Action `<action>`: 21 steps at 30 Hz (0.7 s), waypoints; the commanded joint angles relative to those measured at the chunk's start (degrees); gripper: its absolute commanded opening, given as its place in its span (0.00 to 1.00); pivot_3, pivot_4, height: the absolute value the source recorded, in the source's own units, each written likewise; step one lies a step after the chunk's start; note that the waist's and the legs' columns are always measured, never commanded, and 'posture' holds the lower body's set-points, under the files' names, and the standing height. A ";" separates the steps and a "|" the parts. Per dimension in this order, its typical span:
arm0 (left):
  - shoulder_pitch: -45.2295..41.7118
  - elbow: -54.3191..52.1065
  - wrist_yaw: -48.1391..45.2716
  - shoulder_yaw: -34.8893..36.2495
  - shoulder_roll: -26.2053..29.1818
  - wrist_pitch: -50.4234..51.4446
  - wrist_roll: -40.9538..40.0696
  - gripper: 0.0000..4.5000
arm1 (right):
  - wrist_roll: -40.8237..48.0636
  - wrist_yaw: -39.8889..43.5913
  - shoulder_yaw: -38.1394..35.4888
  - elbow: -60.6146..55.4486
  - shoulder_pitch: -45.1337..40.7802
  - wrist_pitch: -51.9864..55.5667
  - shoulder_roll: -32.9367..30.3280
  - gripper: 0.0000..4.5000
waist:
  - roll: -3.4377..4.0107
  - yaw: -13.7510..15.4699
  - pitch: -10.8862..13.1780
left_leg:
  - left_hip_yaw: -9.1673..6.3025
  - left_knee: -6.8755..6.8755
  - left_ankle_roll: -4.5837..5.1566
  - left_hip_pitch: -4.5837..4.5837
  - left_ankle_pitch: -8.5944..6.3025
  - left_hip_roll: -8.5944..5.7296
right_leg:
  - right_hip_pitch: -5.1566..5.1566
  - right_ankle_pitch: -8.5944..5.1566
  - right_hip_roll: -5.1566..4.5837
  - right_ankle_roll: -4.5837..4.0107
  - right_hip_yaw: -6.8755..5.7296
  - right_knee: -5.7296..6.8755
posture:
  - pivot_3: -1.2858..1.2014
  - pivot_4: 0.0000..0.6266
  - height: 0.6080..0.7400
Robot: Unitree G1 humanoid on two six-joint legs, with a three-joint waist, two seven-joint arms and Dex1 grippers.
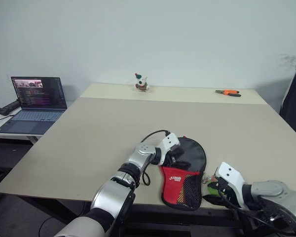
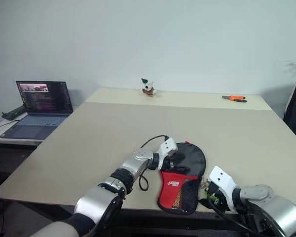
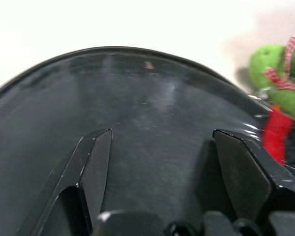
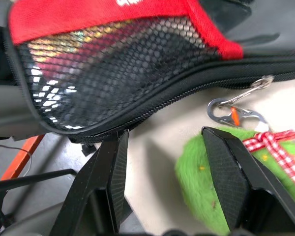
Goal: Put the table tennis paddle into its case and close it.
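case (image 1: 183, 173): near table (image 1: 89, 138) edge, zipped
left gripper (image 3: 157, 147): fingers apart, over its black top
right gripper (image 4: 164, 162): fingers apart, at case's 3 o'clock, by green tag (image 4: 206, 182)

My left arm reaches forward with the wrist bent inward to my right, and my left hand (image 1: 173, 159) has its two black fingers (image 3: 96, 167) spread apart. My right arm lies low at my right, forearm angled inward, right hand (image 4: 164, 162) with fingers parted and nothing between them.

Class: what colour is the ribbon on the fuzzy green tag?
Red-and-white check ribbon, best in the right wrist view.
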 commanded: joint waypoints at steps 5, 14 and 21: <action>0.71 -0.77 -1.11 -0.40 0.23 0.12 0.58 0.80 | 2.07 1.39 -4.47 -0.68 -0.71 1.04 -0.03 0.58 | 0.01 -0.04 0.00 | -0.02 0.01 0.00 0.00 0.00 0.00 | 0.01 0.00 0.00 0.00 -0.01 0.02 | 0.52 0.24 1.00; 1.11 -0.84 -0.94 -0.76 0.01 -0.23 1.15 0.80 | 0.80 2.00 -8.42 0.96 2.62 -0.39 -3.12 0.66 | 0.01 -0.04 -0.01 | -0.01 0.01 0.01 0.00 0.00 0.00 | 0.00 0.00 0.00 0.00 0.00 0.04 | 0.52 0.24 1.00; 0.83 -0.43 -0.74 -1.11 -0.22 -0.57 1.76 0.80 | -1.50 1.71 -5.30 1.60 2.83 -0.72 -2.89 0.99 | 0.02 -0.08 -0.01 | -0.01 0.02 0.01 0.02 0.00 0.00 | 0.01 0.00 0.00 0.00 0.00 0.06 | 0.52 0.24 1.00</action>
